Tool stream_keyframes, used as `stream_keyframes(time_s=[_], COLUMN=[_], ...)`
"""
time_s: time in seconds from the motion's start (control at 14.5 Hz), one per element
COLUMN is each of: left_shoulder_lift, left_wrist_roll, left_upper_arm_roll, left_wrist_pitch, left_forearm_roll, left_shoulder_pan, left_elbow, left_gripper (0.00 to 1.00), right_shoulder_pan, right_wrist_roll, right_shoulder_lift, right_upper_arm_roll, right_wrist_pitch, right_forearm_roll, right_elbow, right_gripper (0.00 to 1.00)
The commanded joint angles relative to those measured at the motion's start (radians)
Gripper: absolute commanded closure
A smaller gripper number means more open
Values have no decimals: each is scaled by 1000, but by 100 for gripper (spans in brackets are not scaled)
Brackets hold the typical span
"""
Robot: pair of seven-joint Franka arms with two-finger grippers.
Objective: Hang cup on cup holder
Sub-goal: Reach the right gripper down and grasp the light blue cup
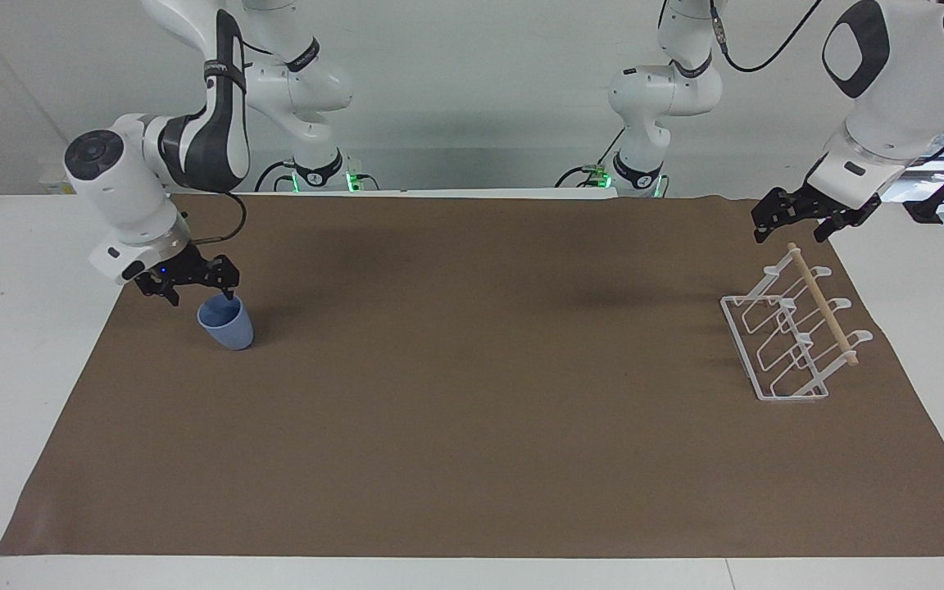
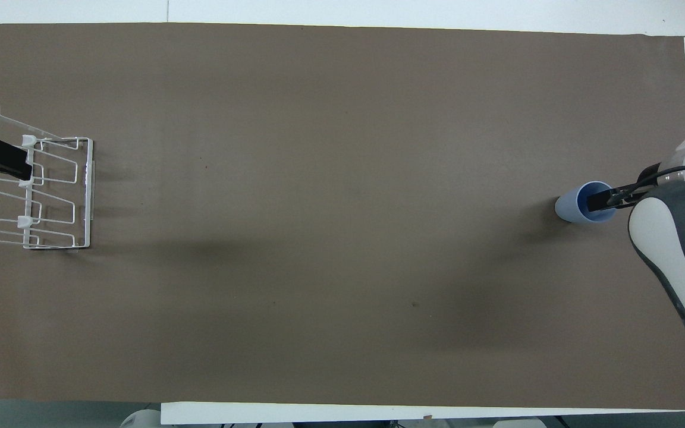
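The light-blue cup stands upright on the brown mat toward the right arm's end of the table. My right gripper is open and low at the cup's rim. One fingertip reaches over the cup's mouth, the other stays outside it. I cannot tell whether any finger touches the cup. The white wire cup holder with its wooden dowel stands at the left arm's end. My left gripper waits open in the air above the middle of the holder.
A brown mat covers most of the white table. The right arm's white and grey forearm lies over the mat's edge beside the cup.
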Motion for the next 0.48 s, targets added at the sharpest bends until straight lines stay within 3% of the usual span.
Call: stream_keyframes(time_s=[0.0,0.34,0.41], left_shoulder_lift=[-19,-19,-19], left_wrist_roll=[7,8,7], left_upper_arm_roll=[3,3,3], left_wrist_pitch=[-4,-4,-4], left_forearm_roll=[16,16,16], left_shoulder_pan=[-3,-3,-6], left_elbow=[-14,-14,-14], left_gripper=[0,0,0], right_shoulder_pan=[-56,-56,-56], right_wrist_roll=[-109,-111,-120], right_shoulder_lift=[13,56,67], right_upper_arm_roll=[5,5,5], right_wrist_pitch=[20,99,105], right_forearm_roll=[38,53,53], right_elbow=[-16,-36,-36], right_gripper=[0,3,15])
